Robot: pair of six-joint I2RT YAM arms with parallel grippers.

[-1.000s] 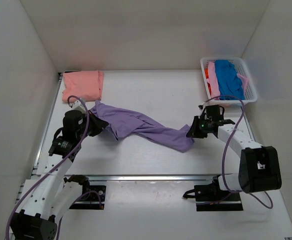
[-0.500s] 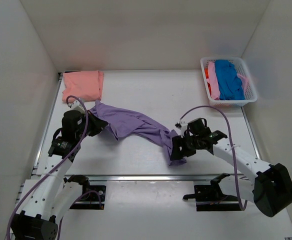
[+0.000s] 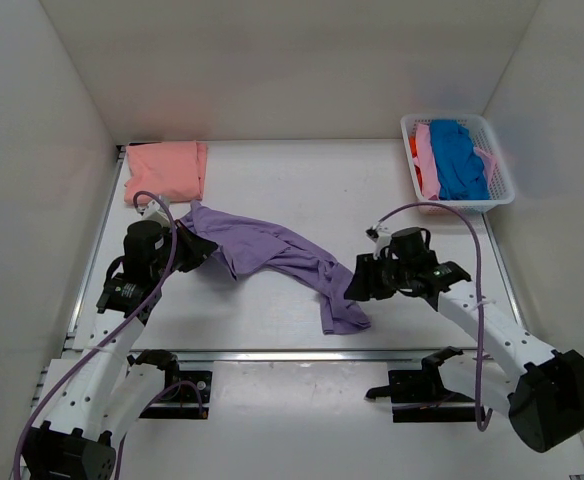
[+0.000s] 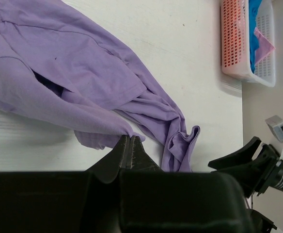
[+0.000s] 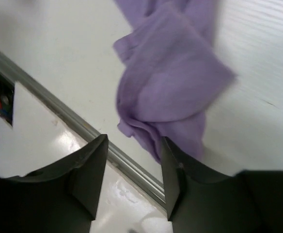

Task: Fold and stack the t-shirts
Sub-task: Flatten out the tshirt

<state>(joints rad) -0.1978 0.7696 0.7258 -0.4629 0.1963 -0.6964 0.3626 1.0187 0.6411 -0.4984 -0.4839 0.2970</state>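
A: Two grippers being logged. The left gripper (image 4: 129,140) is pinching shut on one end of the lavender t-shirt (image 3: 272,250). The right gripper (image 5: 132,145) is standing with its jaws partly open, gripping nothing, and hanging just above the shirt's crumpled other end.

B: Where is that shirt lying against the basket (image 3: 499,165)?

A: It is stretching out as a rumpled strip well left of the basket and nearer the arms than it. The end closest to the basket is bunching up beside the front rail (image 3: 252,355). The salmon t-shirt (image 3: 165,170) is lying folded far left of the basket, level with it. A blue shirt (image 3: 457,160) and a pink shirt (image 3: 425,150) are sitting inside the basket.

B: Risks?

A: I am judging that a regrasp here is risking a pinch through several layers, because that end is doubling over itself. Spreading would then be twisting the cloth. Dragging it further from the basket is risking a snag on the rail.

B: Room?

A: Bare table (image 3: 312,190) is lying open between shirt and basket. The side wall (image 3: 552,120) is closing in right behind the basket.
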